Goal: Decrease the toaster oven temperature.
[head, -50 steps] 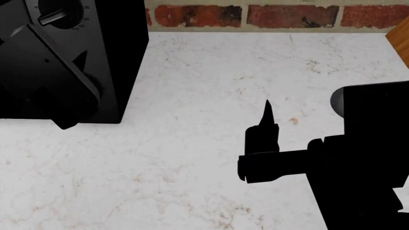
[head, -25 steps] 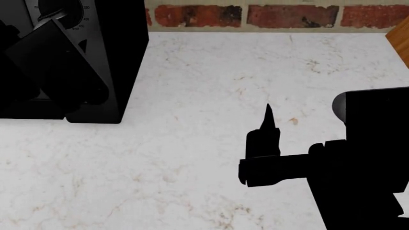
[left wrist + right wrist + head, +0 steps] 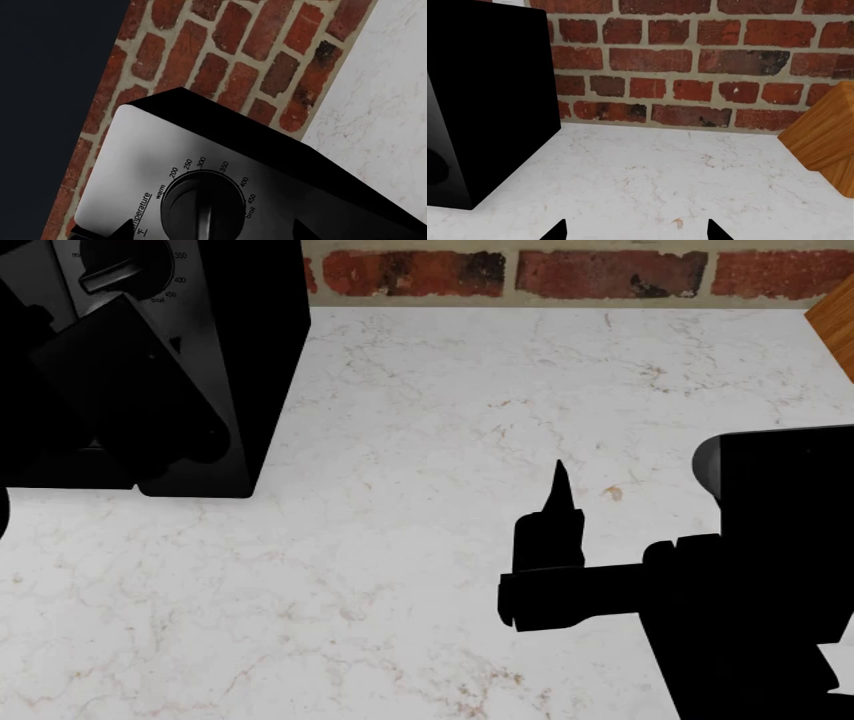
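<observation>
A black toaster oven [image 3: 254, 360] stands at the far left of the white worktop [image 3: 400, 570]. The left end effector [image 3: 210, 232] spreads open around its temperature knob [image 3: 203, 210]. The right end effector [image 3: 637, 232] hovers open, empty, well apart.

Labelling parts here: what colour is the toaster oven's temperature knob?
Black, on a silvery-grey panel; the temperature knob shows best in the left wrist view.

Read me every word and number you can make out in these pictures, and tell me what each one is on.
"warm 200 250 300 350 400 450": around the temperature knob on the toaster oven.
"...perature": partly cut off label beside that knob.
"°F": below that label.
"bro...": after 450, cut off.
Dial numbers in the head view: too small.
</observation>
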You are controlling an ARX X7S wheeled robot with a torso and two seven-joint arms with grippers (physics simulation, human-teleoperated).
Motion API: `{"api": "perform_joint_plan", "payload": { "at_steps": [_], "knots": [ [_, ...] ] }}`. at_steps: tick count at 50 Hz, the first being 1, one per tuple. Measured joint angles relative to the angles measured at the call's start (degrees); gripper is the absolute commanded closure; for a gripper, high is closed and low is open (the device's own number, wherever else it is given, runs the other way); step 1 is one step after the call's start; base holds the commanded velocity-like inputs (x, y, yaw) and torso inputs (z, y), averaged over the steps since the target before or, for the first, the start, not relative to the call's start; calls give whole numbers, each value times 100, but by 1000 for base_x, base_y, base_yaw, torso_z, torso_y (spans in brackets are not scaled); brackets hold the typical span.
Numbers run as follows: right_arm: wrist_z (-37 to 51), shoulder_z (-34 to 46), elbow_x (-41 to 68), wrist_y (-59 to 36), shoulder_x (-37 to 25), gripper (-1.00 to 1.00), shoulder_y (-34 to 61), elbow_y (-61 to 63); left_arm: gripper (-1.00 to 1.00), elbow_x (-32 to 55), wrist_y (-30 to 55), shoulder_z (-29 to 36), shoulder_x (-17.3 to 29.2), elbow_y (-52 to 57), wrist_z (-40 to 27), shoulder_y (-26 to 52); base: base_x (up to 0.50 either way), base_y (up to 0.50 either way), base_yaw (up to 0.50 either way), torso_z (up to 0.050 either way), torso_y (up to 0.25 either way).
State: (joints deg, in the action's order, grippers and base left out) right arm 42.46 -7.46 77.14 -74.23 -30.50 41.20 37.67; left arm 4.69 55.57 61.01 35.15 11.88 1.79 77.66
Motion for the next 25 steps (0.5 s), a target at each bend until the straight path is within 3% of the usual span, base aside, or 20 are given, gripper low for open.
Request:
{"api": "perform_joint_plan", "payload": {
  "at_steps": [25],
  "knots": [
    [-41,65,-38,165,-71,-100,-90,-32,-100,-88,-124,73,-64,-425,-22,31,0,0,0,0,0]
  ]
}}
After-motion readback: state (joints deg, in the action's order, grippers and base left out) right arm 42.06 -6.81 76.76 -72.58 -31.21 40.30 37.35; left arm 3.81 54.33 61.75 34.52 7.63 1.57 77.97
